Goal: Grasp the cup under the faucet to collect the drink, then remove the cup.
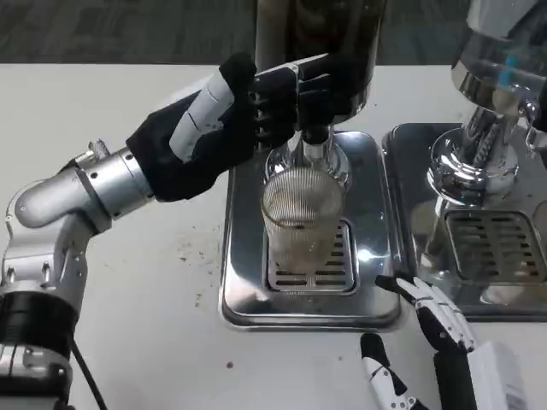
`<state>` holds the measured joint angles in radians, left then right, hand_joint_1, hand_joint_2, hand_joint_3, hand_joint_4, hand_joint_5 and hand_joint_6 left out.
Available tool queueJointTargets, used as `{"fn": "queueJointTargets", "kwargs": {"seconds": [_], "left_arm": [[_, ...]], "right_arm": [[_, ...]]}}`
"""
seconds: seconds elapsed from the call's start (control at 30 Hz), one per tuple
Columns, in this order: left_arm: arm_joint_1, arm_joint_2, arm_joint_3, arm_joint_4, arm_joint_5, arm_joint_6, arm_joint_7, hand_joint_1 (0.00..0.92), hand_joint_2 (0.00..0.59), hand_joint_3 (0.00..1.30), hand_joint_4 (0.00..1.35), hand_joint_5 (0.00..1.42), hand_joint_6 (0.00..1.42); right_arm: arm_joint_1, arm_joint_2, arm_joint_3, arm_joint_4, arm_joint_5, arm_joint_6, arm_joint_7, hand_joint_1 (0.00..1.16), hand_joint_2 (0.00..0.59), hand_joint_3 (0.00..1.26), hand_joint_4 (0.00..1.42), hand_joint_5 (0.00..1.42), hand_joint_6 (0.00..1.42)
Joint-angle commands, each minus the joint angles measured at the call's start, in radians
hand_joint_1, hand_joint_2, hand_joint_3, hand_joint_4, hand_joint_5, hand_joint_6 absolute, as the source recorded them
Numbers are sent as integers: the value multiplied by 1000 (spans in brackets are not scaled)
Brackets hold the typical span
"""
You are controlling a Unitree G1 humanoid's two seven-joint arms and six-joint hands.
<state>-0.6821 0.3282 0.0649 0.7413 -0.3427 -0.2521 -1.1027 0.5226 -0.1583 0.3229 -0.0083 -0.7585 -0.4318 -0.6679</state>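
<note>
Cup (301, 224) sits on drip tray (248, 290) under faucet (314, 137). Left hand (248, 111) up at tap lever, fingers nearly straight. Right hand (410, 342) open, near tray, holding nothing. Liquid lvl: can't tell. Grasp & removal not yet done.

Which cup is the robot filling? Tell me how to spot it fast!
Look at the white table and find the shiny metal tray in the middle. On the tray's slotted grate stands the cup, right under the faucet that the left hand reaches to. It is the only clear, ribbed glass there; the tray to its right has no cup on it.
</note>
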Motion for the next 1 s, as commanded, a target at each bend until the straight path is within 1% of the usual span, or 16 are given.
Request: {"fn": "queueJointTargets", "kwargs": {"seconds": [0.03,0.13,0.2,0.33,0.4,0.63,0.73,1.0], "left_arm": [[9,23,-17,50,50,-25,-8,0,93,124,52,100,30],[9,35,-27,74,67,-62,-9,0,93,133,63,109,36],[9,42,-33,92,81,-104,-7,0,93,133,64,110,35],[6,46,-41,123,108,-184,-4,0,92,140,73,109,1],[5,48,-46,141,121,-221,4,0,88,156,80,88,0],[-10,53,-62,196,157,-341,16,0,90,152,81,82,0],[-16,55,-72,215,167,-383,18,0,92,150,78,80,0],[-22,60,-97,243,203,-461,29,0,85,153,60,68,0]], "right_arm": [[2,-4,2,-11,8,-14,5,367,414,304,197,170,223],[0,-6,2,-13,12,-16,7,366,414,304,197,170,217],[0,-7,2,-13,14,-15,8,366,414,304,197,170,215],[0,-9,-2,-13,16,-17,7,366,414,304,197,170,213],[1,-9,-4,-16,15,-15,5,366,414,304,197,170,213],[2,-11,-17,-21,29,-20,0,358,414,304,197,170,212],[2,-9,-23,-25,31,-22,-2,346,413,304,197,159,199],[-7,-10,-41,-33,44,-20,9,346,407,289,188,159,197]]}}
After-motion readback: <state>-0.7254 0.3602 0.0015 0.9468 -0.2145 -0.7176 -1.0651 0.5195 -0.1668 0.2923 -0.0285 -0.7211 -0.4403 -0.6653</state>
